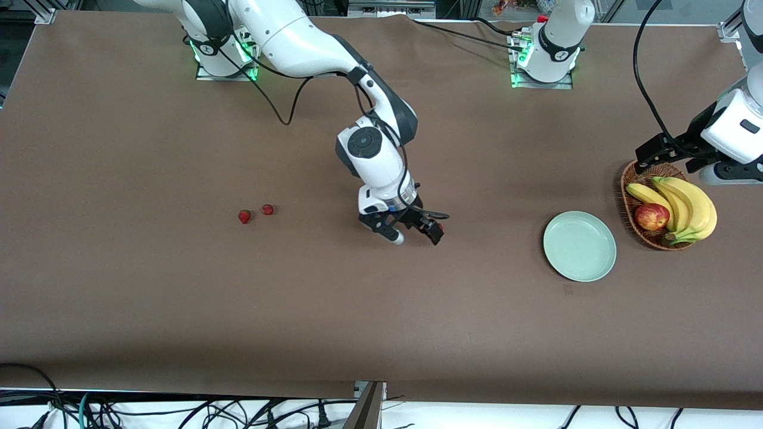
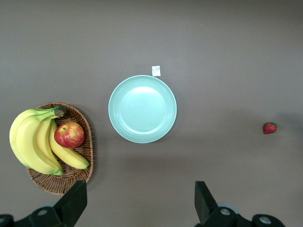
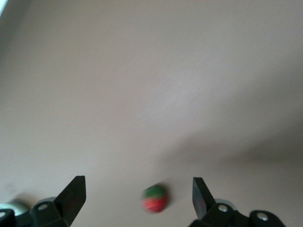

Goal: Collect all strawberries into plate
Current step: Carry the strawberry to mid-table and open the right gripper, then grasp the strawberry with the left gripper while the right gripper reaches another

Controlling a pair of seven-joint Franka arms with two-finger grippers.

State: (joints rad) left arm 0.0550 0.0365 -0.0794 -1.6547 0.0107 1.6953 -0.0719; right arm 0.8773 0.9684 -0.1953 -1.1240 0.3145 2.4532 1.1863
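Note:
Two strawberries lie side by side on the brown table toward the right arm's end. A third strawberry shows loose between the fingers of my right gripper, which is open low over the middle of the table and touches it with neither finger. The mint-green plate lies bare toward the left arm's end. My left gripper waits open and empty, high over the basket's edge.
A wicker basket with bananas and a red apple stands beside the plate at the left arm's end. A small white tag lies on the table next to the plate. Cables hang along the table's near edge.

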